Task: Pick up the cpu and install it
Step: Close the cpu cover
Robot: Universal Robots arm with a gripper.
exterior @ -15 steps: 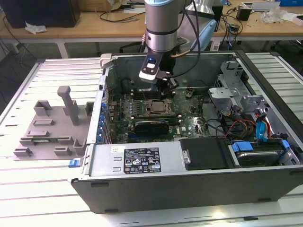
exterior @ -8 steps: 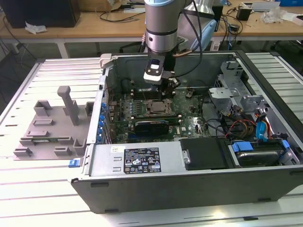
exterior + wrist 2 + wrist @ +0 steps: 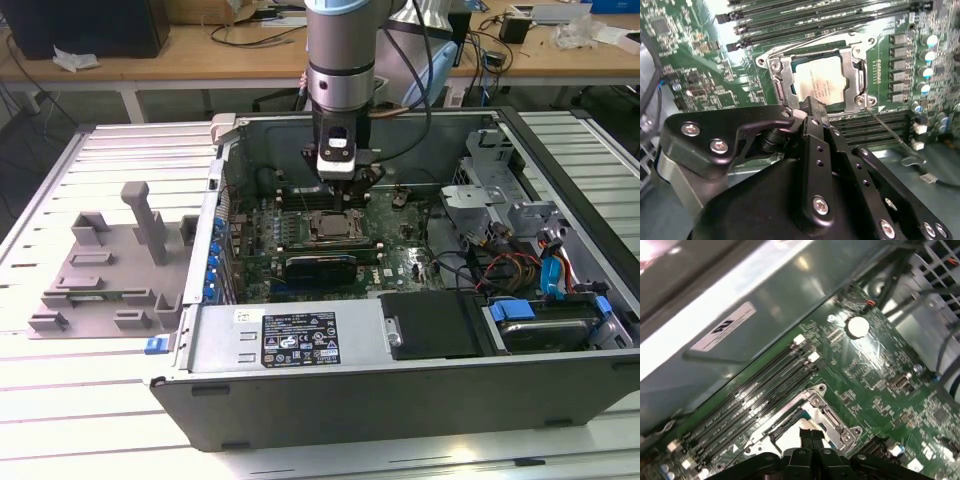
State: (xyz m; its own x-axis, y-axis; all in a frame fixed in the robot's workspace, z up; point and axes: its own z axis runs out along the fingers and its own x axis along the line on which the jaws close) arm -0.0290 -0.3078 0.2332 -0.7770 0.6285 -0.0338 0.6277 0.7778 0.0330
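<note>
The cpu (image 3: 821, 82), a flat square chip with a silver-grey top, lies inside the metal socket frame (image 3: 781, 82) on the green motherboard (image 3: 685, 60). In the exterior view the cpu (image 3: 330, 228) sits mid-board within the open computer case (image 3: 400, 385). My gripper (image 3: 343, 190) hangs just above the socket, slightly toward the back of the case. In both wrist views the black fingers meet at the tip, so the gripper (image 3: 812, 106) is shut with nothing between them. In the first wrist view the gripper (image 3: 810, 434) hovers over the socket frame's edge (image 3: 832, 417).
Memory slots (image 3: 815, 20) run beside the socket. A drive cage and coloured cables (image 3: 520, 250) fill the case at the exterior view's right. A grey plastic tray with blocks (image 3: 110, 270) lies outside the case at the exterior view's left. The case walls enclose the board.
</note>
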